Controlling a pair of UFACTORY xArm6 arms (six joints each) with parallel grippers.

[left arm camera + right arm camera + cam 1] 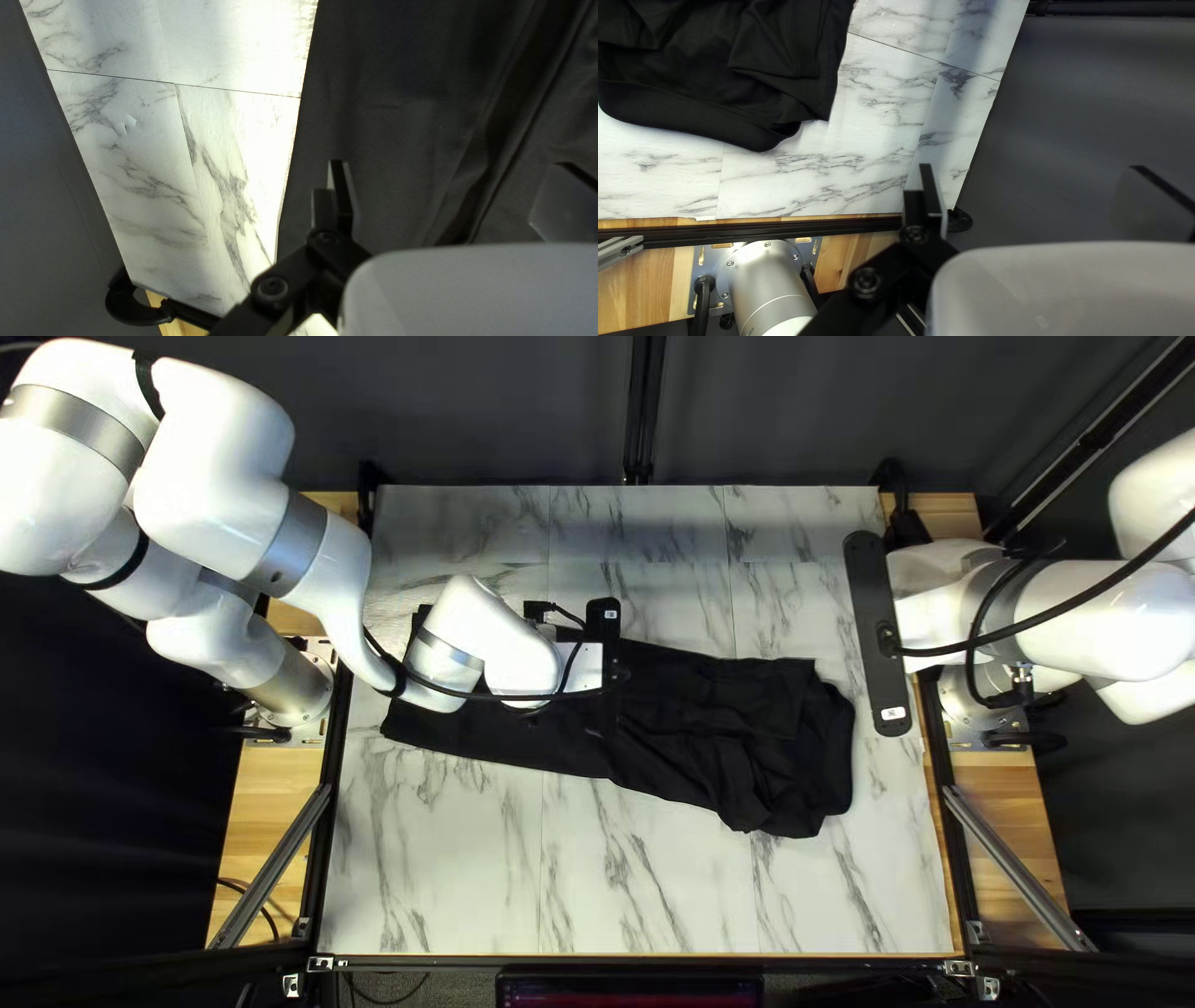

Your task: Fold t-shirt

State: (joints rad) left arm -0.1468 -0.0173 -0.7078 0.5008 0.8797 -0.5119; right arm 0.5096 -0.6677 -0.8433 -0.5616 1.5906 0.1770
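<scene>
Starting at L: can see wood strip (268, 834), then white marble-look tabletop (448, 846) w/ grey veins, then more wood at R side (1015, 821). Hung behind far edge: dk curtain (498, 423). Placed at near edge, ctr: part of a screen (629, 989).

At mid-table, find blk t-shirt (735, 691), laid out lengthwise L to R. Begins as narrow, fairly smooth strip, partly hidden by L arm (473, 641), then widens & bunches into loose folds twd R end. Reaches close to R arm (1071, 616), w/ bare marble b/w.

From L wrist view, can tell L gripper (579, 668) is released: has fingers (341, 193) spread well apart, w/ shirt beyond. Also get blk hook-shaped piece (134, 305) by table corner. From R wrist view, read R gripper (919, 629) as released too, w/ fingers (931, 190) wide apart. Of the 2 wrist views, get shirt in both, w/ R one showing thick band (704, 127) along rounded edge, clearer than in top left view. Also shows bolted metal arm base (769, 286) up close.
</scene>
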